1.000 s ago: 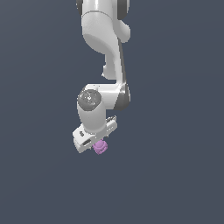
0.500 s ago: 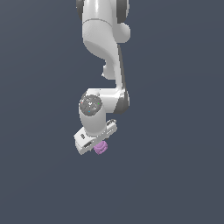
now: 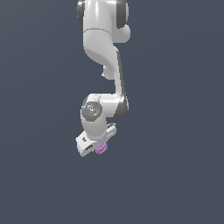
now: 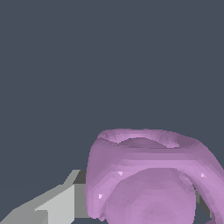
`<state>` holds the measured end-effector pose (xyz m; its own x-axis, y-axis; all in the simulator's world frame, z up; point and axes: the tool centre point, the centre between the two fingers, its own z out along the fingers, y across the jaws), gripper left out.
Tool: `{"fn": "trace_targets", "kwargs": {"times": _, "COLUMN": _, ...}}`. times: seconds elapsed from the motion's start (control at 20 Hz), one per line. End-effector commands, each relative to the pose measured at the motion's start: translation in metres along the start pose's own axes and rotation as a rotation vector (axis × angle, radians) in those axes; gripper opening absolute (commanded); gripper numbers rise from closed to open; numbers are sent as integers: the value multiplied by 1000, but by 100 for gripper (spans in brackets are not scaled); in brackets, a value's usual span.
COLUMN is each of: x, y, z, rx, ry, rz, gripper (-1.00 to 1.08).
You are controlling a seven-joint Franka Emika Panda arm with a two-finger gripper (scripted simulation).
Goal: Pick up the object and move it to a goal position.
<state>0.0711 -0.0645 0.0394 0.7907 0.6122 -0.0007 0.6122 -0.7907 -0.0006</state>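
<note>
1. The small light-purple lumpy cage-like ball (image 3: 101,148) sits at the tip of the white tool (image 3: 97,147) of the white robot arm (image 3: 103,52), between 5 and 6 o'clock from the tool's round grey wrist joint (image 3: 92,111).
2. In the wrist view the ball (image 4: 148,179) fills the near field, with a grey finger (image 4: 57,203) touching its side; the tool is open around the ball.
3. The ball rests on a plain dark grey floor.
4. Compared with one second ago, the tool has moved a little toward 6 o'clock, and the ball has stayed in place.
</note>
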Motion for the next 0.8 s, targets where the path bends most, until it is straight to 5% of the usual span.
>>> {"fn": "trace_targets", "kwargs": {"times": 0.0, "x": 0, "y": 0, "z": 0, "rx": -1, "ry": 1, "rz": 0, "gripper": -100}}
{"fn": "trace_targets", "kwargs": {"times": 0.75, "x": 4, "y": -4, "z": -10, "rx": -4, "ry": 4, "rz": 10, "gripper": -100}}
